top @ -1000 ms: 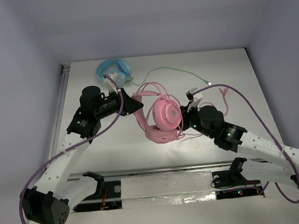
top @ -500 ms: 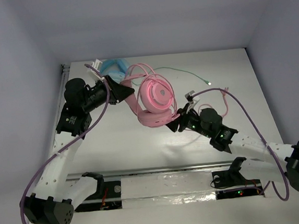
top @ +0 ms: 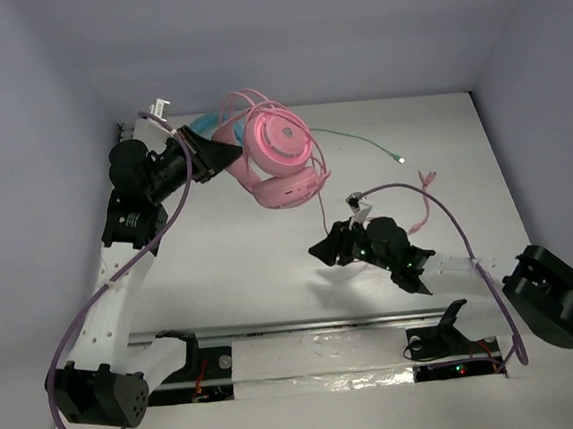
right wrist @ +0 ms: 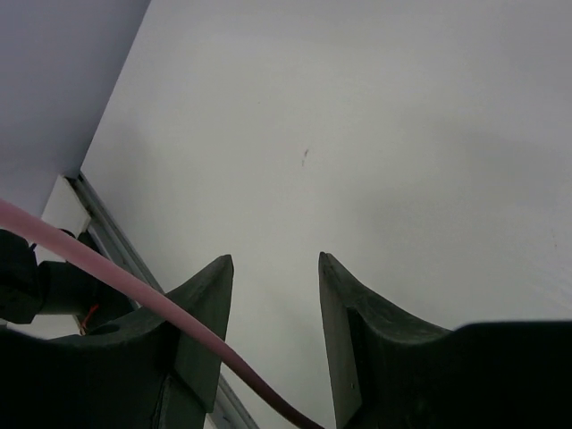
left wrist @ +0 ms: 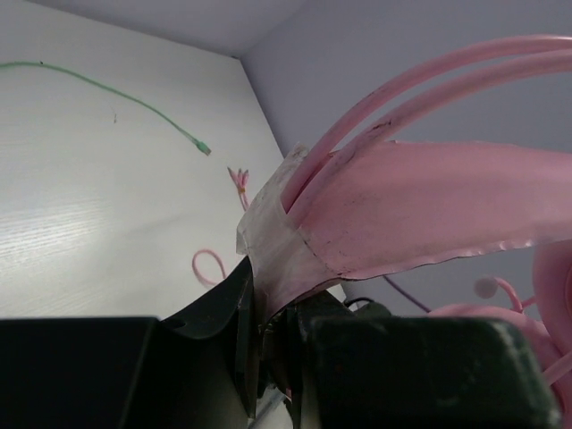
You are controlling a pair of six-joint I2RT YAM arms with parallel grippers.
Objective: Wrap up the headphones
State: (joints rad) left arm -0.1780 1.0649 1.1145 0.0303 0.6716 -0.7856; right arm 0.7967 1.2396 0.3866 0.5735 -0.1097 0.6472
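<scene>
A white counter (top: 241, 269) fills the space between pale grey walls (top: 291, 33), with a metal rail (top: 316, 324) running along its near edge. At the far left a sliver of light blue headphones (top: 209, 124) shows, mostly hidden. A thin green cable (top: 360, 140) trails from there rightward across the counter, its plug end lying loose.

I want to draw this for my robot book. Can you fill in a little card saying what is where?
headphones: pink, held up at the back left
left gripper: shut on the headband
right gripper: open, nothing between its jaws, low over the table
pink cable: runs past the right gripper's finger, not gripped
green cable: lies on the table at the back
</scene>
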